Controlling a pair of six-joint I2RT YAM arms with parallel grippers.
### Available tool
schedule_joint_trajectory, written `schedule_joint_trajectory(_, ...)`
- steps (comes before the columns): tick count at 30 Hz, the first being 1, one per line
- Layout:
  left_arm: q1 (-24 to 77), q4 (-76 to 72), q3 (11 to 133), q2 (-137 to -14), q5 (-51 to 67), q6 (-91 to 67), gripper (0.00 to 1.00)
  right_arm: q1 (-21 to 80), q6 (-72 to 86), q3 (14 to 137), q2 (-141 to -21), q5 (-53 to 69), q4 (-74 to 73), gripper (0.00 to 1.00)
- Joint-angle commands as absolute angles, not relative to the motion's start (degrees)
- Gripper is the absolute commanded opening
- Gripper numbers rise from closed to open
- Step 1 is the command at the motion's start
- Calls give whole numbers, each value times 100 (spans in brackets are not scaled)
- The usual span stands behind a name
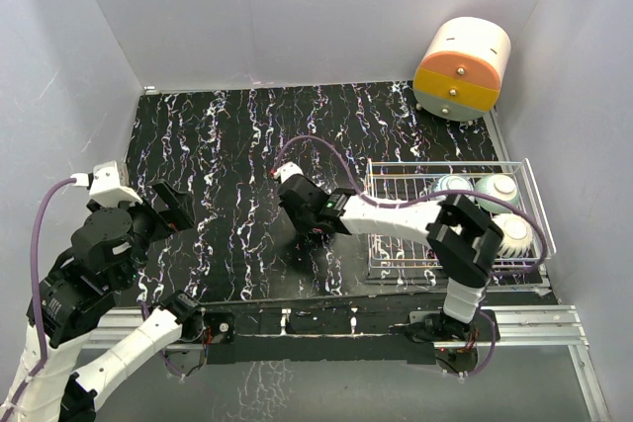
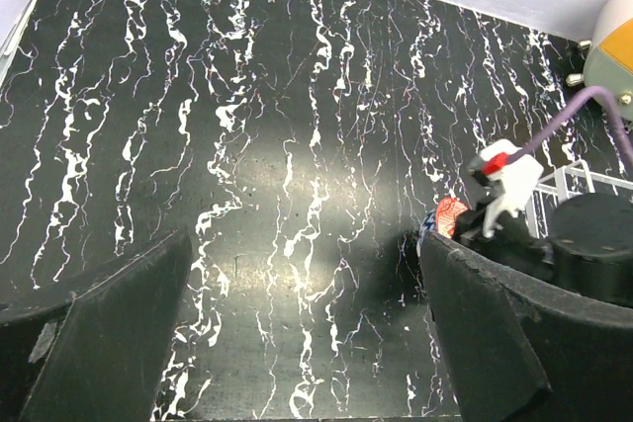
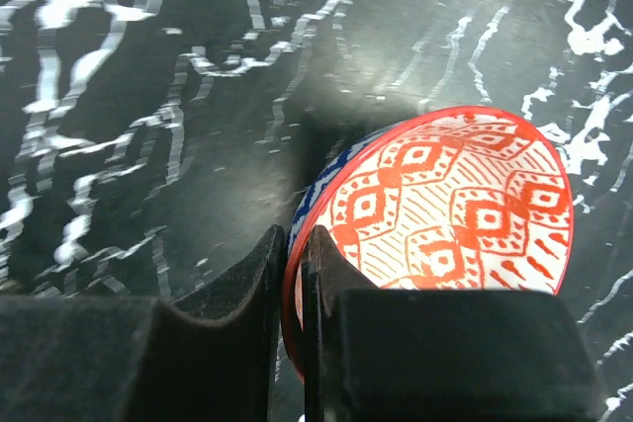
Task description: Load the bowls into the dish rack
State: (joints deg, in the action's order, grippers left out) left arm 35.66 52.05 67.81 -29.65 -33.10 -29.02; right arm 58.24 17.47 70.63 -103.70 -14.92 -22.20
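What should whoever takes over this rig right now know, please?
Left gripper: open, empty, over the table.
Right gripper: shut on the rim of the orange-patterned bowl, which is tilted, mid-table, left of the dish rack.
Done: what look like three bowls sit in the rack's right half.
Left: carry the gripped bowl into the rack and release it. No other loose bowl is in view.
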Motion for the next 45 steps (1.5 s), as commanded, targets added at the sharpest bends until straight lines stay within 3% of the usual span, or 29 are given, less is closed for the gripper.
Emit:
schedule_joint_trajectory(1, 3588, 5338, 6875, -2910, -3417, -2868, 97, 5858, 2049, 6781, -9278, -453, -886, 9)
schedule_joint_trajectory(9, 3586, 5351, 6920, -2898, -3398, -2830, 97, 5489, 3100, 5927, -7568, 611, 476, 8)
schedule_joint_trajectory(18, 3586, 5231, 6805, -2923, -3199, -2813, 97, 3249, 4393, 4474, -5877, 1827, 1540, 9)
schedule_joint_trajectory(29, 3586, 5322, 6899, -2984, -3155, -2813, 97, 1527, 5493, 3172, -4326, 1610, 2174, 9)
schedule_joint_trajectory(35, 3586, 5337, 6909, -2997, -3160, -2821, 97, 840, 6139, 2669, -4434, 2199, 2653, 9)
schedule_joint_trajectory(45, 3586, 5352, 6904, -3010, -3138, -2839, 97, 308, 7654, 1143, -5367, 2941, 5272, 9)
